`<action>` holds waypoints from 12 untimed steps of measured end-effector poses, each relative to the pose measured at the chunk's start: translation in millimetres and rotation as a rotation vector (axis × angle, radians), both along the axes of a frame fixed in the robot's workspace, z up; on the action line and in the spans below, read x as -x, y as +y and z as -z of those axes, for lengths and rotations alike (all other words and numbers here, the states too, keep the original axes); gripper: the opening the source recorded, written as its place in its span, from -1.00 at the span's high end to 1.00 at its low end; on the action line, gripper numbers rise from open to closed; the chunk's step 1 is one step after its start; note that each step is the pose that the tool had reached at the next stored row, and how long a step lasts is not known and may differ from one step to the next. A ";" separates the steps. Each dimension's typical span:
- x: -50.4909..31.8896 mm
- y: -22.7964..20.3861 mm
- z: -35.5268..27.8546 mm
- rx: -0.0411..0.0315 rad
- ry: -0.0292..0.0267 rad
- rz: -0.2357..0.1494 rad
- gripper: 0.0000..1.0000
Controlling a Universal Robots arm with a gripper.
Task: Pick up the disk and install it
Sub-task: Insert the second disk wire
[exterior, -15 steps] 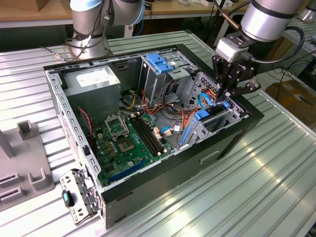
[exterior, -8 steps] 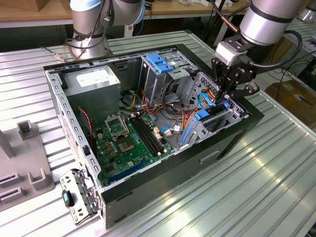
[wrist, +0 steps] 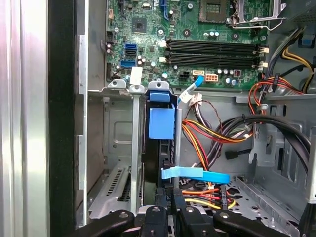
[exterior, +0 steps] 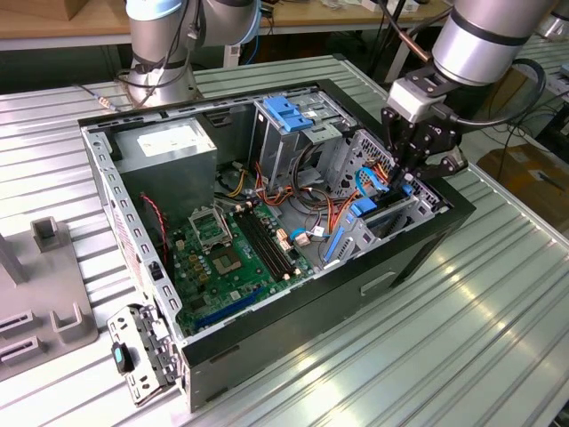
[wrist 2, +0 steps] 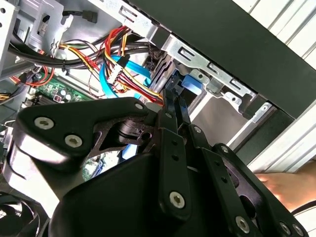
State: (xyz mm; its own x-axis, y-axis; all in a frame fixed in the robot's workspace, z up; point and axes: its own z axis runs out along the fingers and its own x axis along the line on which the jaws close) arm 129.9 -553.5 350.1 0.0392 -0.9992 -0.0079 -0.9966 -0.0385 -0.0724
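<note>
Gripper (exterior: 404,178) was down inside the open PC case (exterior: 418,240), at the drive cage on the exterior view's right. Fingers (wrist 2: 173,106) looked pinched together on the blue carrier edge of the disk (wrist: 161,123), so I read it as clenched on the disk, though the contact point itself was partly hidden by the linkage.

Disk stood on edge in the cage slot, its blue tab up near the motherboard (wrist: 197,34) in the first wrist view. A blue flat cable (wrist: 195,174) and the red/yellow power leads (wrist: 207,143) ran just beside it. Bare blue bracket (exterior: 289,111) sat on the upper cage, well apart.

Judgement: insertion step, pick already done, disk mostly in the slot. Can't tell if it was fully seated or latched.

Next move would call for a straight push along the slot rails, no tilt, keeping the cable bundle out of the way so nothing gets trapped behind the carrier. Release only once the carrier was home.
</note>
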 end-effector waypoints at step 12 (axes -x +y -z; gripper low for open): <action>1.6 0.0 4.1 -0.0010 0.0001 0.001 0.67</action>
State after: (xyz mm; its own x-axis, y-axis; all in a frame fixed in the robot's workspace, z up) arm 128.3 -553.4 346.0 0.0380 -0.9992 -0.0089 -0.9967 -0.0372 -0.0723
